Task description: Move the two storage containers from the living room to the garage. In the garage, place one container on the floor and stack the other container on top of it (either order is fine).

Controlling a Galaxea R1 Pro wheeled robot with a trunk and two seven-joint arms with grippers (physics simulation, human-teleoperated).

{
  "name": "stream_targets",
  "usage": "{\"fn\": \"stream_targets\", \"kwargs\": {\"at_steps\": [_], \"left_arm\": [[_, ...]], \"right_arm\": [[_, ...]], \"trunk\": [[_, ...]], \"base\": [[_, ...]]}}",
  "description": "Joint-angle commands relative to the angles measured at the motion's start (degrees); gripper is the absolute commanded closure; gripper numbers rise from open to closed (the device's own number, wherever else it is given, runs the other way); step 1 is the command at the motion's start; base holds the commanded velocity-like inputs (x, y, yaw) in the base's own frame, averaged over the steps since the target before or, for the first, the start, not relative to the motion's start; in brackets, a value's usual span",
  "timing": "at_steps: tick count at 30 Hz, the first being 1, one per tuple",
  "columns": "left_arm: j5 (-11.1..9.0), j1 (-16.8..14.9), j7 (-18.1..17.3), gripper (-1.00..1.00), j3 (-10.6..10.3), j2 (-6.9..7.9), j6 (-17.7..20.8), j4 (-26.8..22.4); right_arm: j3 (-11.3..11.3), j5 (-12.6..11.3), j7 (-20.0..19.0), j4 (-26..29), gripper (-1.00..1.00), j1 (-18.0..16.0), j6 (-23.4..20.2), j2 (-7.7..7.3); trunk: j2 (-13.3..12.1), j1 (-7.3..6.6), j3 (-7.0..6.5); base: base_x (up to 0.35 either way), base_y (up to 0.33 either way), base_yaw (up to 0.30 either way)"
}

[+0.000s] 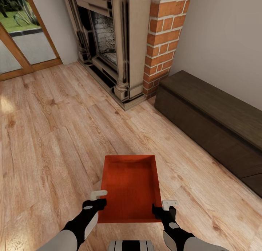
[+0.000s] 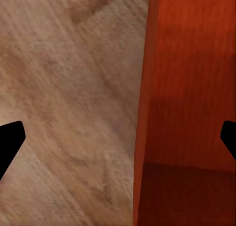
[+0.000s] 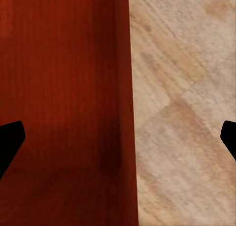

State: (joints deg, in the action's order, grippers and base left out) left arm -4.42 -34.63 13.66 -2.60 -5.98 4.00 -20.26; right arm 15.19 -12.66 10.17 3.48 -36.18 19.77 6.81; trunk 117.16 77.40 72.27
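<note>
Straddling the storage container [image 1: 131,187] at lower centre, left gripper [image 1: 97,200] and right gripper [image 1: 165,206] spread their fingers apart over its long side walls, its long axis running up-frame.

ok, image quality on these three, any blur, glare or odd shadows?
Head view: sharp, even light, wide-angle skew on the fireplace, a bright sun patch on the plank floor at left. Left wrist view: soft, the container wall smeared. Right wrist view: equally soft, fingers plain black silhouettes.
</note>
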Motion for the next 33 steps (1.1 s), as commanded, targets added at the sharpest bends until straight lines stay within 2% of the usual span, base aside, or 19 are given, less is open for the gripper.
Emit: {"fn": "stream_targets", "kwargs": {"at_steps": [1,13,23,33], "left_arm": [[-0.45,0.01,0.32,-1.0,-0.29,-0.11,0.31,-0.16],[-0.43,0.01,0.32,-1.0,-0.3,-1.6,0.31,-0.15],[-0.25,0.01,0.32,-1.0,-0.3,-1.67,0.31,0.08],[-0.21,0.01,0.32,-1.0,-0.41,-1.52,0.31,0.21]], "right_arm": [[0.52,-0.49,0.2,-0.05,-1.0,-0.03,0.18,0.01],[0.47,-0.5,0.2,-0.05,-1.0,-0.03,0.23,-0.01],[0.47,-0.52,0.2,-0.13,-1.0,-0.03,0.91,0.0],[0.54,-0.52,0.2,-0.14,-1.0,-0.03,0.97,0.03]], "trunk": [[0.01,-0.01,0.03],[0.01,-0.01,0.03],[0.01,-0.01,0.03],[4.02,2.19,1.83]], "base": [[0.0,0.0,0.0],[0.0,0.0,0.0],[0.0,0.0,0.0],[0.0,0.0,0.0]]}}
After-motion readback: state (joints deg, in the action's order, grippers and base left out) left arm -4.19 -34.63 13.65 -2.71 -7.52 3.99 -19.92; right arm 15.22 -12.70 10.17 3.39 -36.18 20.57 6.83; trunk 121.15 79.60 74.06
